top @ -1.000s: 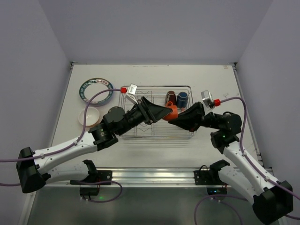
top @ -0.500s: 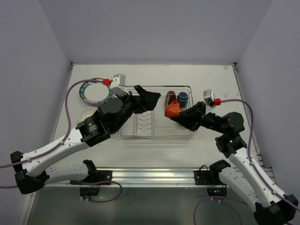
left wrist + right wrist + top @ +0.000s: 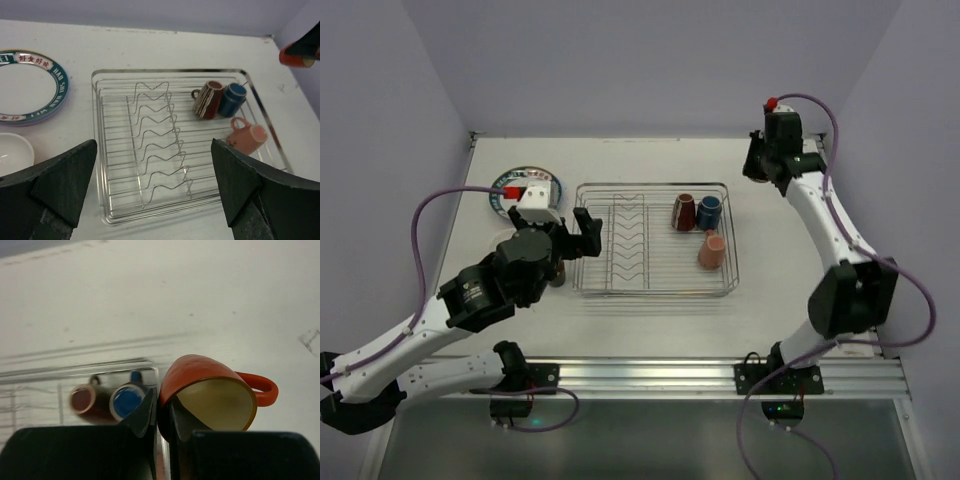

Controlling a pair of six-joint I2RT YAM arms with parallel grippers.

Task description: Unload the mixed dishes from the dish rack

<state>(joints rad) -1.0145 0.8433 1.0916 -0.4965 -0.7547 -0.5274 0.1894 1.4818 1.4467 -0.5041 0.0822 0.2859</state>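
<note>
Pinched at the rim by the right gripper, out over the far right of the table: orange mug, tipped on its side, one finger outside the wall, the other inside, handle pointing right. Well apart from the rack.

Lying in the rack's right end: maroon mug and blue mug, side by side and touching at the far side, pink mug just nearer.

Hovering at the rack's left edge, jaws spread wide, nothing between them: left gripper.

Left of the rack: rimmed plate, apparently topping a stack, and a bowl nearer.
</note>
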